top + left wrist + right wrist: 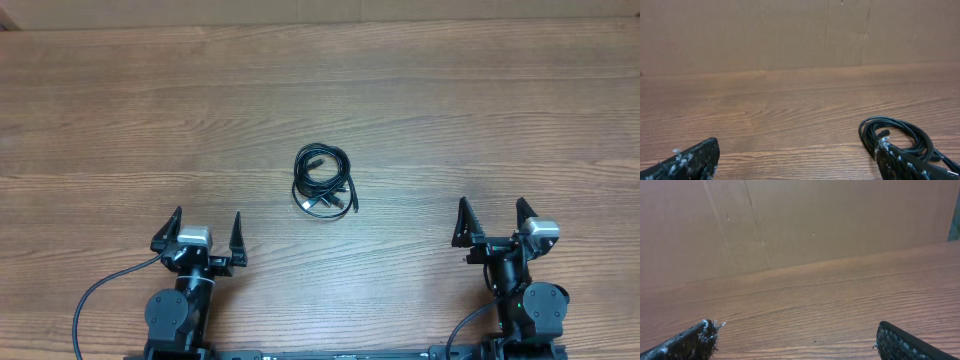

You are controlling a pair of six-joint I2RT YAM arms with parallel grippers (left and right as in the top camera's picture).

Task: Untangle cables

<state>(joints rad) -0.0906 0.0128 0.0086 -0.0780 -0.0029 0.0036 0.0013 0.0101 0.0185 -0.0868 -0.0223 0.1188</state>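
Cables (325,200) coiled in one tangle, lying on table (480,110).

Open tabletop (450,120) all round coiled cables (322,182), wall (790,30) behind

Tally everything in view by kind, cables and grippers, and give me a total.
cable bundle: 1, strands too tangled to count singly
grippers: 2, the left gripper and the right gripper, jaws open
total: 3
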